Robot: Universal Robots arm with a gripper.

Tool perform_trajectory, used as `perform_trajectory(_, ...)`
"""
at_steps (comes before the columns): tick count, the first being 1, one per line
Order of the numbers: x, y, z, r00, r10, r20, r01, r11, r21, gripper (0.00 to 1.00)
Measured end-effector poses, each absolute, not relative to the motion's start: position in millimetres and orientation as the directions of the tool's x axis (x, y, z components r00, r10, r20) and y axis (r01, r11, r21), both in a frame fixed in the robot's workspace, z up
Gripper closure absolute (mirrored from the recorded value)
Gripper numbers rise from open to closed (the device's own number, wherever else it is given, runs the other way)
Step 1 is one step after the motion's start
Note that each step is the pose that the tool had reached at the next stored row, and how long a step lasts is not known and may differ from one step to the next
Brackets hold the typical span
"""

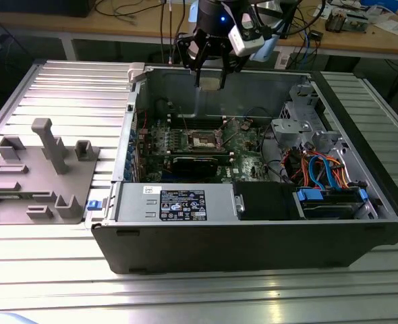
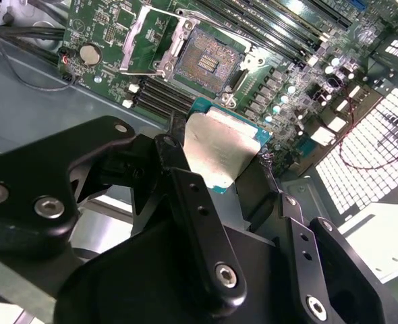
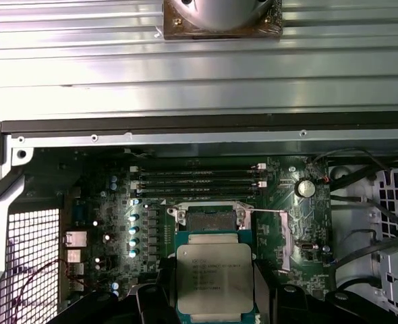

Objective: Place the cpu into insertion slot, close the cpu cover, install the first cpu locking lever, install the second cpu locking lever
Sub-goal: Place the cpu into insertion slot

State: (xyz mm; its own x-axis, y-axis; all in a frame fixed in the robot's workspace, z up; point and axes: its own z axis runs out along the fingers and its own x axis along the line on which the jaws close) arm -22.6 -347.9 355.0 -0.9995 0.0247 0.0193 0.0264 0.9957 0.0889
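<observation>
My gripper [image 1: 209, 79] hangs above the open computer case, shut on the cpu [image 1: 209, 83], a flat square chip with a silver-grey top. In both wrist views the cpu [image 2: 222, 150] [image 3: 214, 280] sits between the black fingers [image 2: 185, 177], held by its edges. The insertion slot [image 1: 204, 140] [image 2: 209, 62] lies on the green motherboard below, its dark contact field bare. In the first wrist view the cpu partly hides the insertion slot [image 3: 211, 219]. The cpu cover [image 2: 147, 39] is flipped open beside the slot, a silvery frame with a large window.
Memory slots [image 3: 199, 179] run beside the socket. A black card [image 1: 197, 164], a power supply [image 1: 182, 202] and a drive cage with blue and orange cables [image 1: 320, 172] fill the rest of the case. A grey fixture [image 1: 40, 175] stands at the exterior view's left.
</observation>
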Motion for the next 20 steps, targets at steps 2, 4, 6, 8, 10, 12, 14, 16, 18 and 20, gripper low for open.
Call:
perform_trajectory(2, -22.6, -347.9, 354.2, -1.000, 0.025, 0.019, 0.026, 0.996, 0.089, 0.46)
perform_trajectory(4, -22.6, -347.9, 353.9, -1.000, 0.025, 0.019, 0.026, 0.996, 0.089, 0.46)
perform_trajectory(6, -22.6, -347.9, 353.5, -1.000, 0.025, 0.019, 0.026, 0.996, 0.089, 0.46)
perform_trajectory(8, -22.6, -347.9, 353.1, -1.000, 0.025, 0.019, 0.026, 0.996, 0.089, 0.46)
perform_trajectory(10, -22.6, -347.9, 352.8, -1.000, 0.025, 0.019, 0.026, 0.996, 0.089, 0.46)
perform_trajectory(12, -22.6, -347.9, 351.3, -1.000, 0.025, 0.019, 0.026, 0.996, 0.089, 0.46)
perform_trajectory(14, -22.6, -347.9, 351.1, -1.000, 0.025, 0.019, 0.026, 0.996, 0.089, 0.46)
perform_trajectory(16, -22.6, -347.9, 350.7, -1.000, 0.025, 0.019, 0.026, 0.996, 0.089, 0.46)
perform_trajectory(18, -22.6, -347.9, 350.4, -1.000, 0.025, 0.019, 0.026, 0.996, 0.089, 0.46)
perform_trajectory(20, -22.6, -348.0, 350.2, -1.000, 0.025, 0.019, 0.026, 0.996, 0.089, 0.46)
